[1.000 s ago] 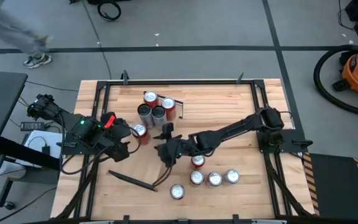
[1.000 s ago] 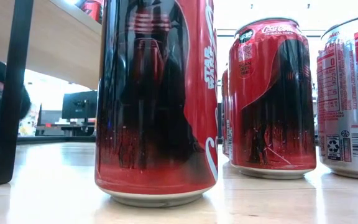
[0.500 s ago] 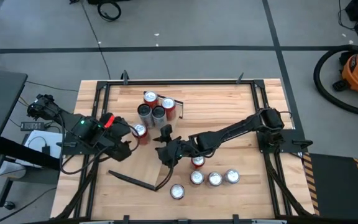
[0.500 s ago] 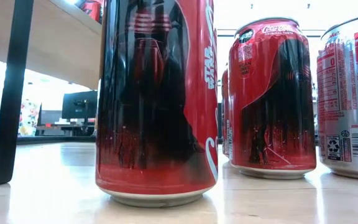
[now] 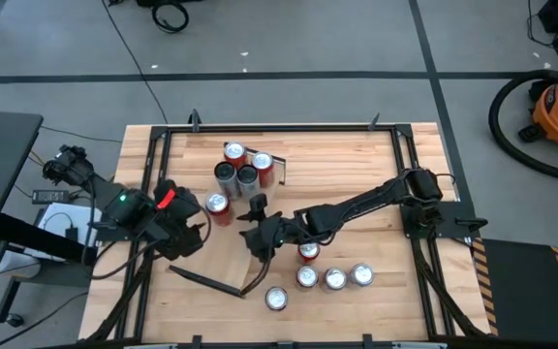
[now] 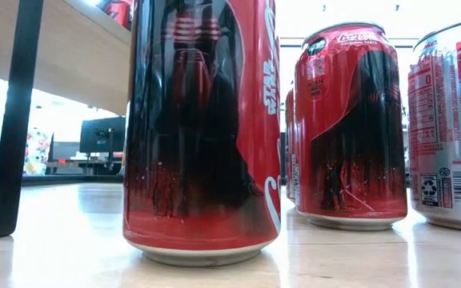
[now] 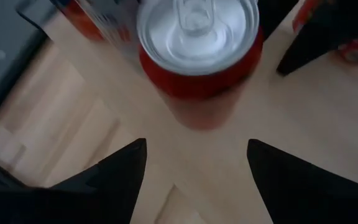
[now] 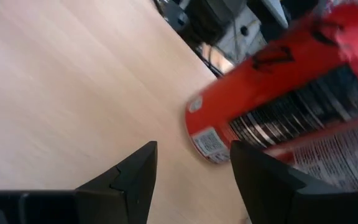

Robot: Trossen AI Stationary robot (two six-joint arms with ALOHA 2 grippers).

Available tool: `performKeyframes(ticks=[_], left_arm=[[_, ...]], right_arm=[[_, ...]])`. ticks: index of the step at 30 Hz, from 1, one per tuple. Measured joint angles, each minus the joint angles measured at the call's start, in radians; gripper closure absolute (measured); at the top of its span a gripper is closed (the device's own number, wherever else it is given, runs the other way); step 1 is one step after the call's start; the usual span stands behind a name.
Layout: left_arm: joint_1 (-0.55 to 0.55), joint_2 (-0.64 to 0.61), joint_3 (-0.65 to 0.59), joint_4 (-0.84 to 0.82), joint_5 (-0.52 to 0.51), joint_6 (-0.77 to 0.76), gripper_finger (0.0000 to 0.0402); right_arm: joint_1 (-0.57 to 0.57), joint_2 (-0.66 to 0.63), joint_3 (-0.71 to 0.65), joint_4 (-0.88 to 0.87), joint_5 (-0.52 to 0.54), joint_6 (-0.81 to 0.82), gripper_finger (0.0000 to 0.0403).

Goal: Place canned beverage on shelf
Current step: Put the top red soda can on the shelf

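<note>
On the worktop's (image 5: 356, 165) left side, the left end effector (image 7: 194, 158) hangs spread above a red can (image 5: 217, 205), fingers apart and clear of it. Just right of that, four cans (image 5: 245, 167) stand clustered on the shelf (image 6: 78, 48), raised on its dark bars. Centrally, the right end effector (image 8: 191, 168) hovers spread and empty beside another red can (image 8: 272, 93); four more cans (image 5: 333, 278) stand nearby.

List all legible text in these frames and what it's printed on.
"STAR" – vertical white lettering on the nearest red can, low view; the letters below it are too unclear to quote.
"Coca-Cola" – script near the top rim of the middle red can, low view.
White can, low view: fine print and a recycling symbol, too small to read.
Tilted red can, right wrist view: label print blurred, unreadable.
</note>
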Motion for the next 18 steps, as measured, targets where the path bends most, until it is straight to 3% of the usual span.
performKeyframes(ticks=[7,18], left_arm=[[-0.029,0.0,-0.038,-0.009,-0.071,-0.048,0.0111],[0.004,0.001,-0.2,-0.024,-0.076,-0.149,0.0111]], right_arm=[[0.0,0.001,0.0,0.031,0.106,-0.002,0.019],[-0.026,0.001,0.0,0.047,0.027,0.064,0.019]])
